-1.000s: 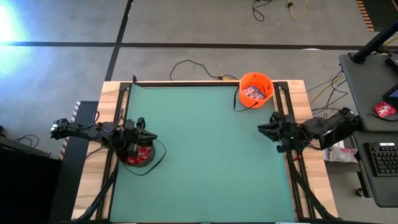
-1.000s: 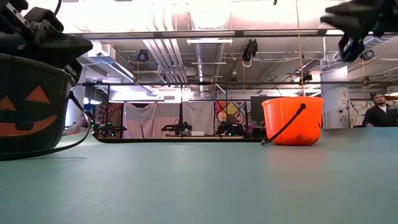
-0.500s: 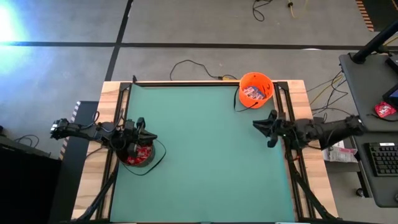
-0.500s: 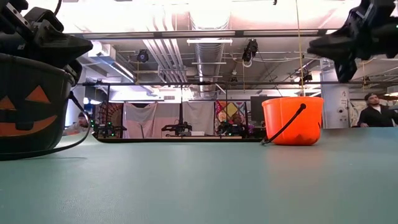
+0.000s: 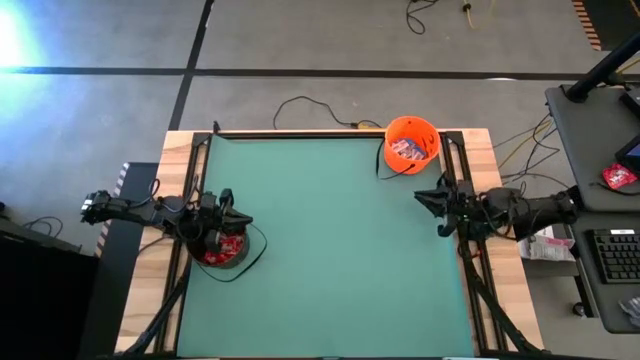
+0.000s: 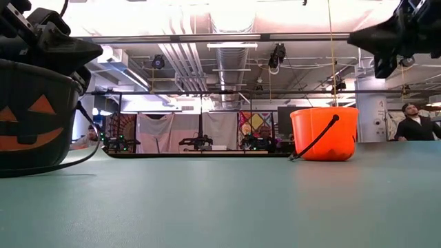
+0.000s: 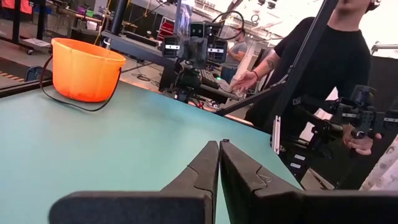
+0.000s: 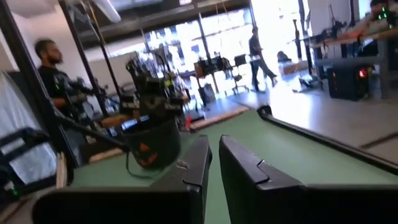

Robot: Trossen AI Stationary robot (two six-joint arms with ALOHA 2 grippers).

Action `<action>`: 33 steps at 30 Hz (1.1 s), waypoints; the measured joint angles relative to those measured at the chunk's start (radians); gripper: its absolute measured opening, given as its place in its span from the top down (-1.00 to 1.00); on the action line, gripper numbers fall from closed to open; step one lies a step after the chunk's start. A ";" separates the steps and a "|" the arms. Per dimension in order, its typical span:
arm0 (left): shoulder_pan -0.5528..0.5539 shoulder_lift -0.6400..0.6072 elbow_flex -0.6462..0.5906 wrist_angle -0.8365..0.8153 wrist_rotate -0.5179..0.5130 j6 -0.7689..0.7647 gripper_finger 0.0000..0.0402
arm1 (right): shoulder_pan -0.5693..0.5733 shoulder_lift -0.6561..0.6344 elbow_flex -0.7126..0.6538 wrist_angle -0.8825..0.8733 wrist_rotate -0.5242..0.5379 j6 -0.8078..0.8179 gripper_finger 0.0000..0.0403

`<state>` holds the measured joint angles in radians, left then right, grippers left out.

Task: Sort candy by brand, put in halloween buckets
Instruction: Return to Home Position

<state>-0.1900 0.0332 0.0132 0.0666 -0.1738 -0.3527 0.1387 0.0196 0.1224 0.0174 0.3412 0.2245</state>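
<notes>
The black bucket (image 5: 224,251) stands at the table's left edge with shiny red packets (image 5: 229,246) inside; its pumpkin face shows in the low view (image 6: 31,117). My left gripper (image 5: 228,210) (image 7: 219,147) is shut and hovers just above the bucket's far rim (image 6: 69,54). The orange bucket (image 5: 411,143) (image 6: 324,133) stands at the far right corner and holds white-and-blue bars (image 5: 406,149). My right gripper (image 5: 430,201) (image 8: 214,149) is shut and empty. It hangs in the air at the right edge, nearer than the orange bucket, pointing toward the table's left.
The green mat (image 5: 330,250) stretches bare between the two buckets. The black bucket's wire handle (image 5: 258,250) lies out on the mat. A lone pinkish-red packet (image 5: 619,176) sits on a side desk beside a keyboard (image 5: 614,255). People stand beyond the table (image 7: 323,56).
My right gripper reached a little toward the table's middle and dipped, then drew back toward the right edge and rose again, turning about its wrist. The left arm and both buckets stayed still.
</notes>
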 joint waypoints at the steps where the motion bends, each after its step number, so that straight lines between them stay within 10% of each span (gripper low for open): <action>1: 0.000 0.000 0.000 0.000 0.000 0.000 1.00 | 0.000 -0.015 -0.008 0.017 0.000 0.000 0.86; 33: 0.000 0.000 0.000 0.000 0.000 0.000 1.00 | -0.093 0.036 -0.110 0.041 -0.027 -0.088 0.86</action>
<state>-0.1902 0.0334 0.0128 0.0666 -0.1734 -0.3527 0.0452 0.0558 0.0120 0.0582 0.3145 0.1367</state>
